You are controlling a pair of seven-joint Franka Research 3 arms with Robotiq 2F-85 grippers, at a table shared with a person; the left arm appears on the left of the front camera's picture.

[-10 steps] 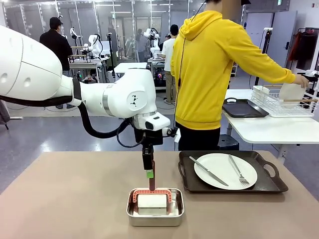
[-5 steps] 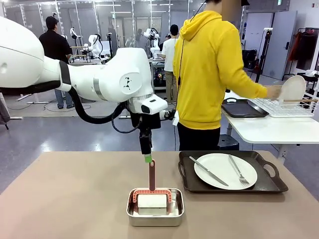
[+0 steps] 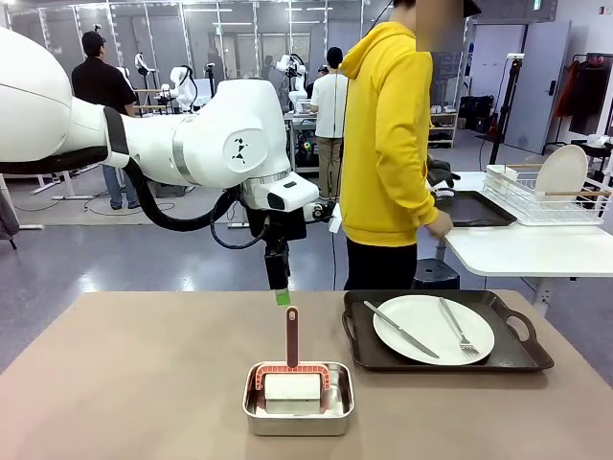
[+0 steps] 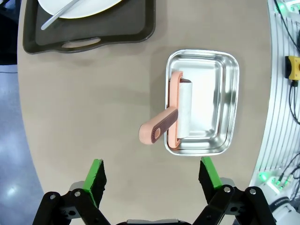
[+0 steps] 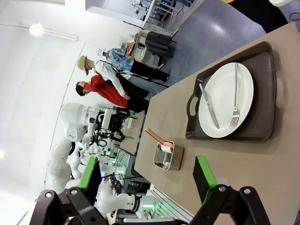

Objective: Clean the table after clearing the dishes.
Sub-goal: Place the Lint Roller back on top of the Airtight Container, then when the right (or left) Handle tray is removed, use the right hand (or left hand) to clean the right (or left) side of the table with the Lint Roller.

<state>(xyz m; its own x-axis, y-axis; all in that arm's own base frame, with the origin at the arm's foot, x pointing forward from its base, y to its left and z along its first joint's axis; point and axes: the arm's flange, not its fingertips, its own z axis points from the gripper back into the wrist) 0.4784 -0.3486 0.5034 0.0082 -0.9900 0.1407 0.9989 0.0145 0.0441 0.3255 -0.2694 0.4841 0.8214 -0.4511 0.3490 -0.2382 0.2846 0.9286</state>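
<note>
Counter (image 3: 144, 383): tan-brown top, bare on the robot's left half.
Dishes: one white plate (image 3: 426, 326) with a knife (image 3: 400, 329) and a fork (image 3: 453, 326) lying on it, on a dark handled tray (image 3: 517, 359) at the counter's right side, toward the far edge.
Second plate (image 3: 560, 172): stands on edge in a wire rack (image 3: 536, 199) on the white side counter (image 3: 517, 251) behind.
Steel pan (image 3: 297, 414): near the counter's front edge, at the middle, just left of the tray.
Roller (image 3: 292, 335): white roll lies in the pan, and its pink handle sticks up over the far rim.
Left gripper (image 3: 282, 295): hangs above the handle's tip with a small gap and no contact. In the wrist view, the fingers (image 4: 96, 176) are spread wide with nothing between them.
Right gripper (image 5: 146, 172): well apart from tray and pan, with the fingers (image 5: 202, 171) spread and empty.
Person (image 3: 383, 144): in a yellow hoodie, at the far side, one hand at the side counter's edge.
</note>
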